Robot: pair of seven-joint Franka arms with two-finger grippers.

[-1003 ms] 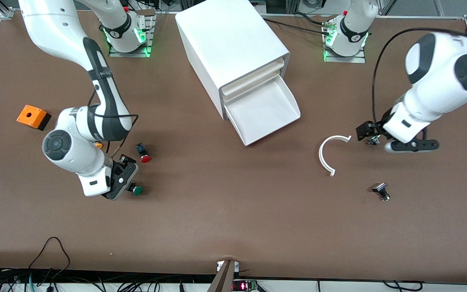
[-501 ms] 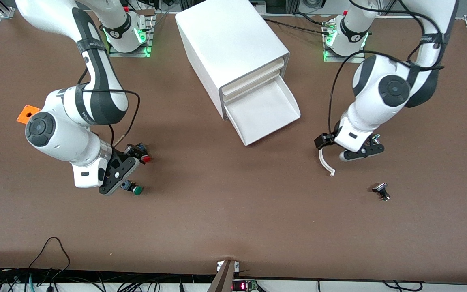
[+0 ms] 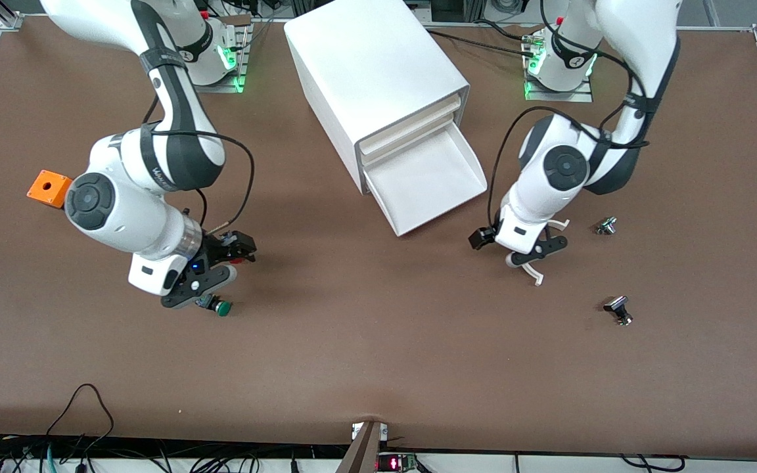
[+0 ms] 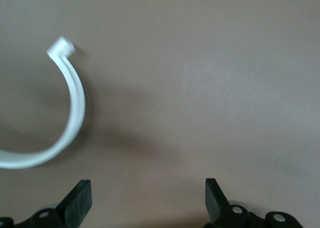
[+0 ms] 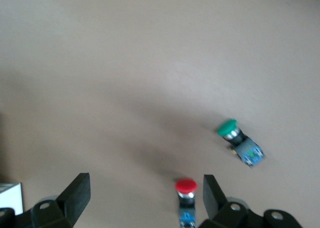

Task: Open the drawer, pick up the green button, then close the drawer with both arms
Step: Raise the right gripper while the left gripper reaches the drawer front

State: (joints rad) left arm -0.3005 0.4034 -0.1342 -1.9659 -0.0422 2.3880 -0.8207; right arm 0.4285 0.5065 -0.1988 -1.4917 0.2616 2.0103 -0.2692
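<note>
The right gripper point(image 3: 207, 279) hangs jaws wide over the small green-capped push button point(image 3: 219, 307), which lies on the brown table point(image 3: 365, 341) toward the right arm's end. Its wrist view alone shows the red-capped button point(image 5: 185, 193) clearly. The lowest white tray drawer point(image 3: 428, 180) stands open. The left gripper point(image 3: 516, 246), jaws wide, is over a white curved plastic strip point(image 4: 65, 123).

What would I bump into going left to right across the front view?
Orange box → right claw → cabinet → left claw → black knob.
</note>
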